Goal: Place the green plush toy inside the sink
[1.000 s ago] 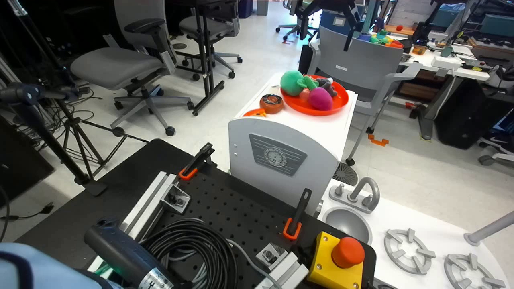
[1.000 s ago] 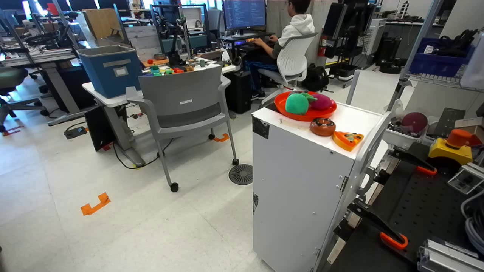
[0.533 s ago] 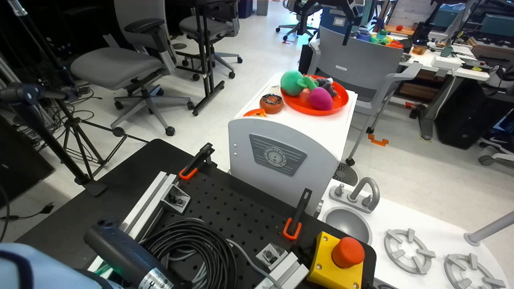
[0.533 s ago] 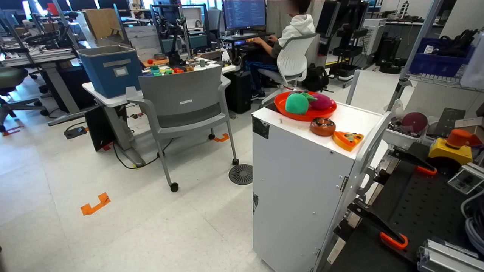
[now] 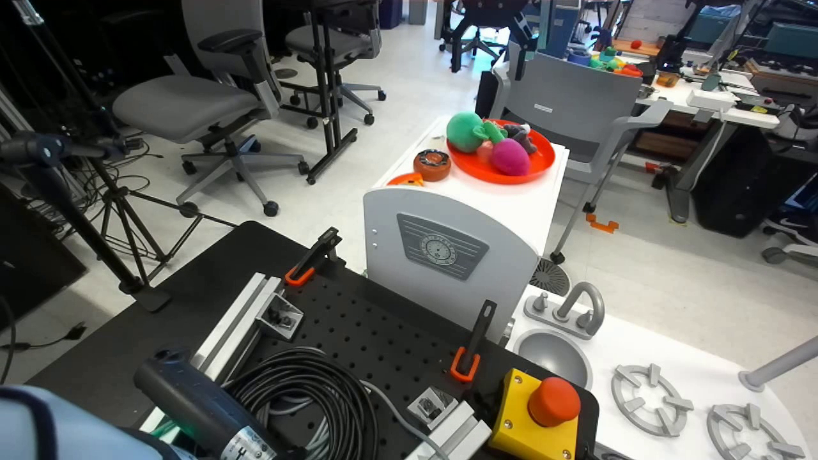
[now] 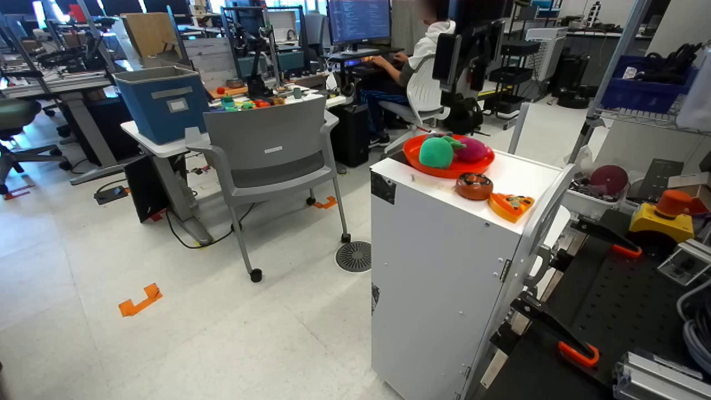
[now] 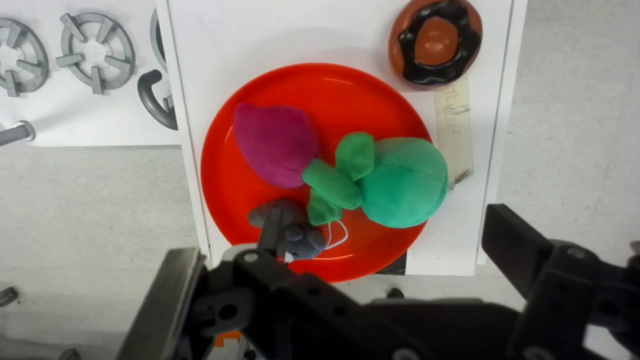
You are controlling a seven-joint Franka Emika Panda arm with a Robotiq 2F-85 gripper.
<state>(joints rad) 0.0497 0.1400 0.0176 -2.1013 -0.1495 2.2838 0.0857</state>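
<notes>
The green plush toy (image 7: 405,185), round with leafy parts beside it, lies on a red-orange plate (image 7: 345,95) on top of a white cabinet. It shows in both exterior views too, as the green plush toy (image 5: 463,132) and the green plush toy (image 6: 436,154). My gripper (image 7: 386,217) stands wide open in the wrist view, its jaws holding nothing. Above and beyond the plate hangs the gripper (image 5: 489,62), apart from the toy. The grey sink (image 5: 555,359) sits in the lower white counter, with nothing visible inside. Only its edge shows in the wrist view.
A magenta plush (image 7: 277,145) and a grey plush mouse (image 7: 306,245) share the plate. Close by are a brown toy donut (image 6: 474,186) and an orange slice (image 6: 508,208). A grey panel (image 5: 383,255) and a curved faucet (image 5: 594,300) rise between cabinet and sink.
My gripper has moved left in both exterior views and lower, closer to the plate. It has stayed open. The toys and plate have not moved.
</notes>
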